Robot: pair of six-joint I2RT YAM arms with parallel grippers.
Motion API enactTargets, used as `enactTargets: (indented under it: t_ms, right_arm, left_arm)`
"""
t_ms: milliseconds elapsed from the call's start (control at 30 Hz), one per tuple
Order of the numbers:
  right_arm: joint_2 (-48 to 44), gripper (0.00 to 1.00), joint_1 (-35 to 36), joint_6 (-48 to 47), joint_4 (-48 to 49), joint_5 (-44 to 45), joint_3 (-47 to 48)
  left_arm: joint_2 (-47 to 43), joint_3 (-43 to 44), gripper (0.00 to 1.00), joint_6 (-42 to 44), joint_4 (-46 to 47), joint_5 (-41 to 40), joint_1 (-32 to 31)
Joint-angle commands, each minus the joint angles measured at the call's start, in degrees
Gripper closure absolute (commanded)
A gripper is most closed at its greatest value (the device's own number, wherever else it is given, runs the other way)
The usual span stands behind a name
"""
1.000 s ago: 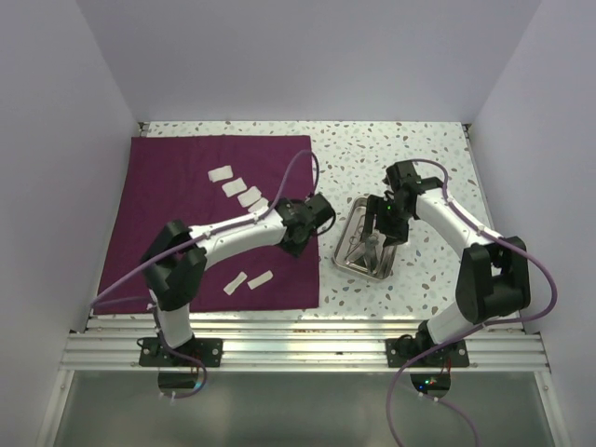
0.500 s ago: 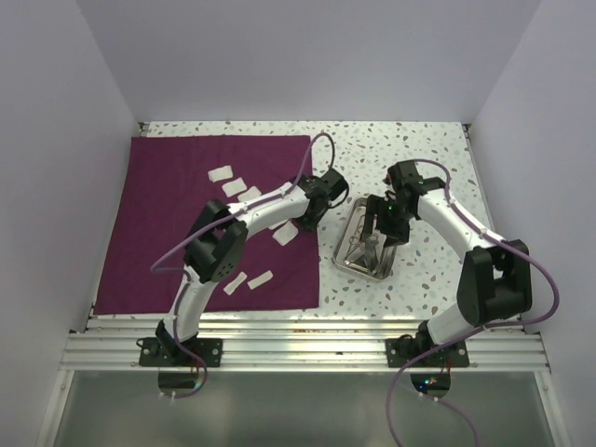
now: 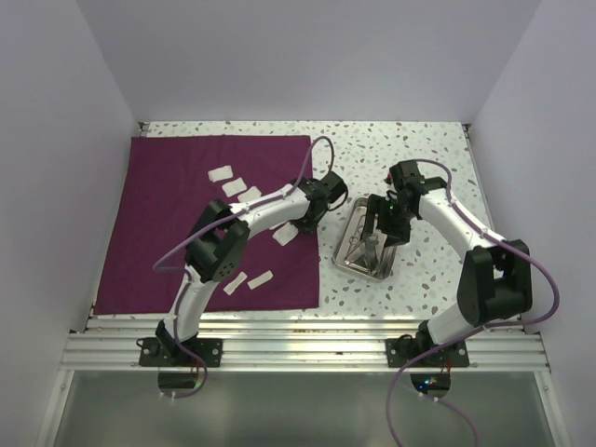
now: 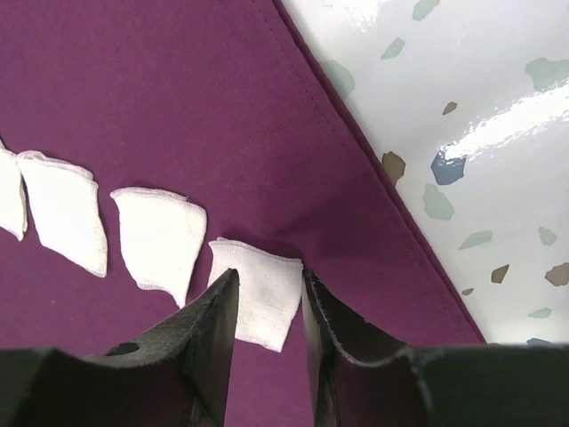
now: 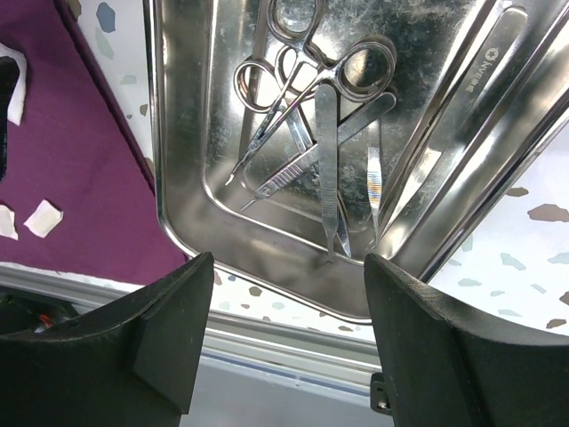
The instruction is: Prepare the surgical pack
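The speckled table point(image 3: 419, 149) holds the big maroon cloth point(image 3: 177, 233), spread flat on its left side; the steel tray point(image 5: 178, 133) sits on bare table just beside the cloth's right edge; the right claw point(image 5: 284, 267) hangs over the tray, wide apart, holding nothing; the left claw point(image 4: 269, 280) is a little apart, one finger each side of a flat gauze pad point(image 4: 262, 307); scissors point(image 5: 311, 76) and tweezers point(image 5: 328, 169) lie in the tray; more white pads point(image 4: 160, 240) lie on the cloth.

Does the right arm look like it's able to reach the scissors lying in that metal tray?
Probably yes. The right end effector hangs over the steel tray with its jaws open, and the scissors lie uncovered beside the tweezers, with nothing in between.
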Motion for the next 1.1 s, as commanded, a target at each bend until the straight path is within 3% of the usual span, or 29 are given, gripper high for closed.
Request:
enactTargets:
  t_ms: [0,733,900,1067]
  right_arm:
    - [-0.1,0.28,-0.4,-0.5,-0.3,-1.8,1.6]
    - [-0.2,0.27,-0.4,-0.3,0.1,-2.6,0.9]
    - [-0.3,0.27,-0.3,-0.3,-0.2,-2.6,1.6]
    - [-0.5,0.27,-0.4,-0.5,-0.3,-2.7,1.5]
  left_arm:
    - [-0.4,-1.8,0.63,-1.8,-0.2,0.6,-0.1]
    - [-0.1,-3.6,0.62,-1.2,0.8,2.8,0.0]
    - [0.3,-4.3,0.67,-0.4,1.7,2.5,0.5]
    - [-0.7,-4.5,0.79,1.0,2.7,3.0,1.9]
